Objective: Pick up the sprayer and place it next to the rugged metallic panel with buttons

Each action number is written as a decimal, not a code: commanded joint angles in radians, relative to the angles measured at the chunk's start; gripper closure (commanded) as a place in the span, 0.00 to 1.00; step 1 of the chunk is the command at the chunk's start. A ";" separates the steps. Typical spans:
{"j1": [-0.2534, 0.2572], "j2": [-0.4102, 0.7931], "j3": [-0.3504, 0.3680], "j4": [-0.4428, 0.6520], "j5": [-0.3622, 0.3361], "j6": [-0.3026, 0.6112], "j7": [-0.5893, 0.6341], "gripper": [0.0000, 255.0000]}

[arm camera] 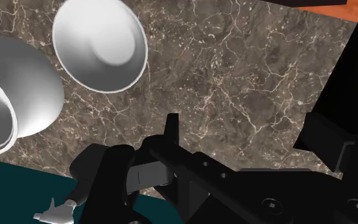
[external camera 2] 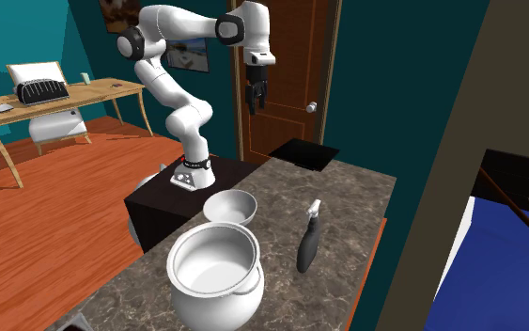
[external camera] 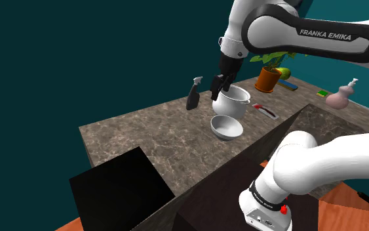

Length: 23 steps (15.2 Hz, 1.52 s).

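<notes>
sprayer stands upright on the counter, well below the fingers and off to one side of them, the same side as the pot and the bowl. it sits apart from both, nearer the counter's edge. the gripper hangs high over the counter. its fingers are apart with nothing between them, as best i read them in the second exterior view.

i judge the step in hand to be the approach for the pick. to do it well i want to carry the fingers across until the sprayer is directly under them. then i come straight down so that one finger passes each side of the dark body. i would close on the body just under the head, where the trigger cannot foul a finger. the pot is the nearest obstacle, so i would not sweep sideways at counter height. a tall narrow thing like this should tip at a nudge.

its long axis runs straight up toward the fingers' level, dark body below and pale head on top. in the wrist view the pale nozzle juts sideways from the head, pointing away from the fingers and toward the counter's edge.
</notes>
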 commanded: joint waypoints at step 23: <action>0.107 0.663 -0.522 0.395 -0.034 0.308 -1.134 0.00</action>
